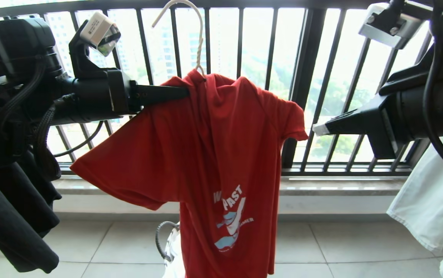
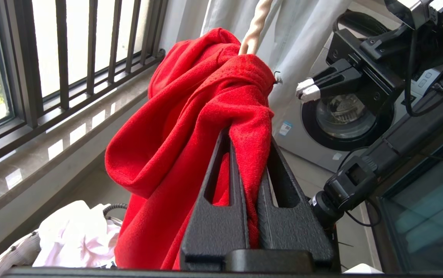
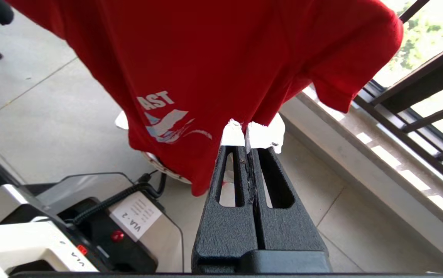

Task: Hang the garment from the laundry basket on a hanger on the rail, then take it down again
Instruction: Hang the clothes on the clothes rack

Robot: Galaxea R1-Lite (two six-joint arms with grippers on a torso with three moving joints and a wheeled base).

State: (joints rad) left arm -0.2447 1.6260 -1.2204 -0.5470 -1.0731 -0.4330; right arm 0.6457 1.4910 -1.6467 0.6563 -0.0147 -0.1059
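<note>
**Garment Held at Collar on Hanger**

The left end effector point(image 1: 185, 92) is pinched on the red garment point(image 1: 213, 154) below the white hanger point(image 1: 197, 46). The right end effector point(image 1: 318, 129), pressed together and empty, sits just beside the sleeve.

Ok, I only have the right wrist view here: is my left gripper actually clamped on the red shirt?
Observer: Yes. The left gripper is shut on the garment just below its collar.
Operator: Is the hanger in it?
Observer: The hanger rises out of the collar; its hook sits at the head view's top edge.
Operator: And my right gripper?
Observer: The right gripper is shut, empty, beside the garment's sleeve.
</note>
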